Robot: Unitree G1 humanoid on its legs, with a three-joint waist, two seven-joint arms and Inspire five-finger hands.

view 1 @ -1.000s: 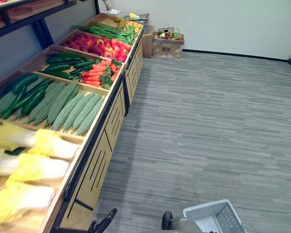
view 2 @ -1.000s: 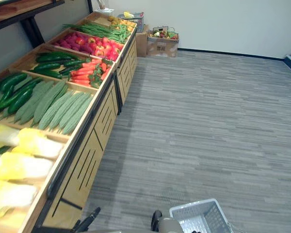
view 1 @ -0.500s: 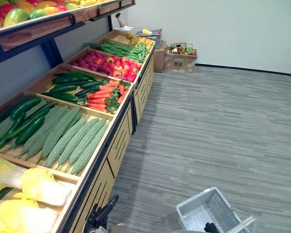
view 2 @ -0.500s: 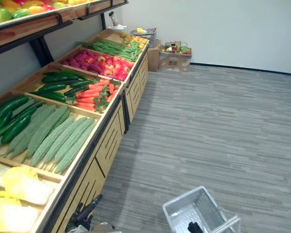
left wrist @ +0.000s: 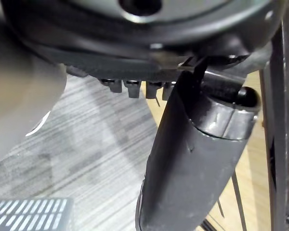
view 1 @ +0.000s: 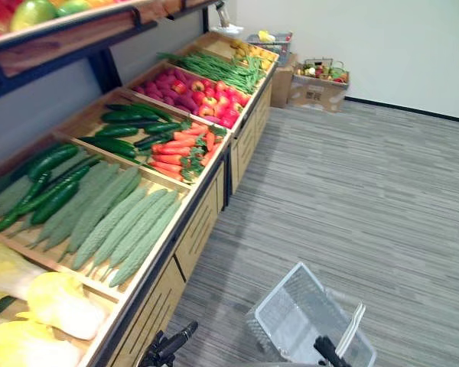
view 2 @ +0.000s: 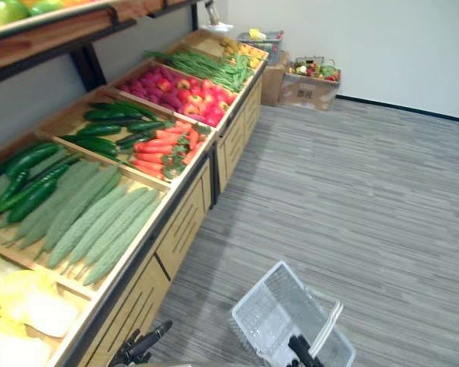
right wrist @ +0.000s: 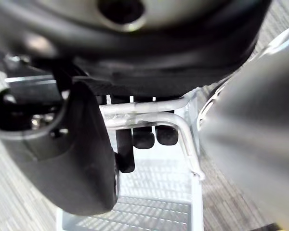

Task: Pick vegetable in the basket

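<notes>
Vegetables fill the wooden compartments of the display stand [view 1: 206, 223]: napa cabbages [view 1: 57, 306] at the near end, then bitter gourds [view 1: 118, 222], dark cucumbers [view 1: 116, 130] with carrots [view 1: 176, 149] beside them at the front edge, red peppers [view 1: 191, 88] and green beans [view 1: 222, 69] toward the far end. The right hand [right wrist: 142, 137] is clenched on the plastic basket [view 1: 279, 317], fingers [right wrist: 166, 134] curled over both metal handles [right wrist: 149, 113]. That basket hangs tilted above the grey floor [view 1: 367, 191], just off the stand's front edge. The left hand [view 1: 170, 348] shows low by the stand's front, fingers relaxed, grasping nothing.
</notes>
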